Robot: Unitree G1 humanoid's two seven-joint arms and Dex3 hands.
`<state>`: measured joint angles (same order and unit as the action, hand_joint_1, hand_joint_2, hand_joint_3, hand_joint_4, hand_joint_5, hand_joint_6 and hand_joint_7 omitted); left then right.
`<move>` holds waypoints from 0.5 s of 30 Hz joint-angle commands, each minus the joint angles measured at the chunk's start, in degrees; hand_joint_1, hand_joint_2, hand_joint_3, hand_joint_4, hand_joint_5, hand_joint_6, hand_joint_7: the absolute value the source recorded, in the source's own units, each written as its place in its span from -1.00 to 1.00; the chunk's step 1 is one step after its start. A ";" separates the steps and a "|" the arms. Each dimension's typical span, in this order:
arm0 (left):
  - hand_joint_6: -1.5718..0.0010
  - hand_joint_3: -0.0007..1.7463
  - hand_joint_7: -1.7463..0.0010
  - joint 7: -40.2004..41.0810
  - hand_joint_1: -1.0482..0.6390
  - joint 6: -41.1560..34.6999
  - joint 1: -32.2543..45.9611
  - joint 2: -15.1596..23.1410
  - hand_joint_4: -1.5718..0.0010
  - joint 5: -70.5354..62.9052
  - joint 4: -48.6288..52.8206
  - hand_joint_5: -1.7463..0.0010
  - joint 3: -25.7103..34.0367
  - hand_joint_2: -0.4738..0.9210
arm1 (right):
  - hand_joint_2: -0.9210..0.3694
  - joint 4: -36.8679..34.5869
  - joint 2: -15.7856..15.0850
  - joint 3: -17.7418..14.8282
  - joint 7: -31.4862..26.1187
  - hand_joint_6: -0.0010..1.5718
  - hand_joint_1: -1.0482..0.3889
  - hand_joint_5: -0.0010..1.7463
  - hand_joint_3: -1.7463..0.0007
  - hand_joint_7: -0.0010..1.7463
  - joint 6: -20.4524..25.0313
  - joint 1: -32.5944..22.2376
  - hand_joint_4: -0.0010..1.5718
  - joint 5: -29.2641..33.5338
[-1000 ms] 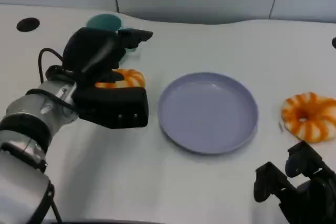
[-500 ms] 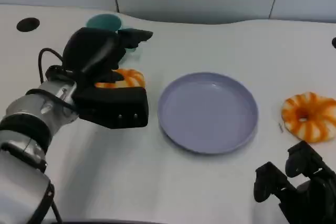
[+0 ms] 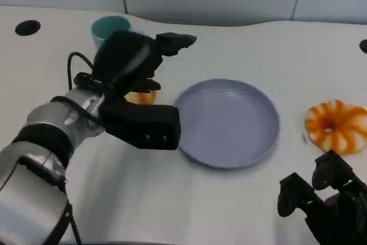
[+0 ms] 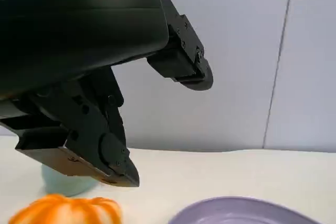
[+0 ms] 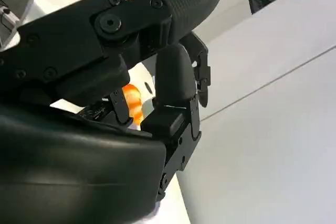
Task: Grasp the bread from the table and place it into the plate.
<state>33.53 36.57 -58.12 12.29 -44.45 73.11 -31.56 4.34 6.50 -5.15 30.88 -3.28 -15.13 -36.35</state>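
While the left hand [image 3: 135, 84] hovers open and empty over the bread [image 3: 140, 96] at the plate's [image 3: 227, 122] nine o'clock, a late closure risks knocking it away.

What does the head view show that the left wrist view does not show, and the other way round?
Head view alone: the right hand low near the table's front edge, a second orange-striped bread ring to the right of the plate, two dark holes in the table, and the silver left forearm.

Left wrist view alone: the gap under the left hand's fingers, with the bread ring lying free below them, not held.

Both: the left hand, that bread ring beside it, the teal cup, the purple plate and the grey wall panels.
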 commanded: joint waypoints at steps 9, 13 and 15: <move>-0.82 -1.00 0.98 1.22 0.47 0.12 -1.28 0.81 -0.66 -0.16 0.15 0.46 -0.22 0.52 | -0.93 -0.33 -0.14 -0.71 0.43 -0.19 -0.16 1.00 0.99 1.00 -0.59 0.01 -0.03 -0.24; -0.82 -1.00 0.98 1.22 0.47 0.12 -1.28 0.81 -0.65 -0.15 0.15 0.43 -0.23 0.52 | -0.93 -0.34 -0.14 -0.71 0.44 -0.19 -0.16 1.00 0.99 1.00 -0.60 0.02 -0.03 -0.24; -0.82 -1.00 0.98 1.22 0.47 0.12 -1.28 0.81 -0.64 -0.15 0.15 0.42 -0.23 0.52 | -0.93 -0.35 -0.15 -0.71 0.44 -0.19 -0.16 1.00 0.99 1.00 -0.61 0.02 -0.03 -0.24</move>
<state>33.82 36.56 -58.50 12.34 -44.45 73.12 -31.59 3.89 6.50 -5.36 30.93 -3.28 -15.09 -36.35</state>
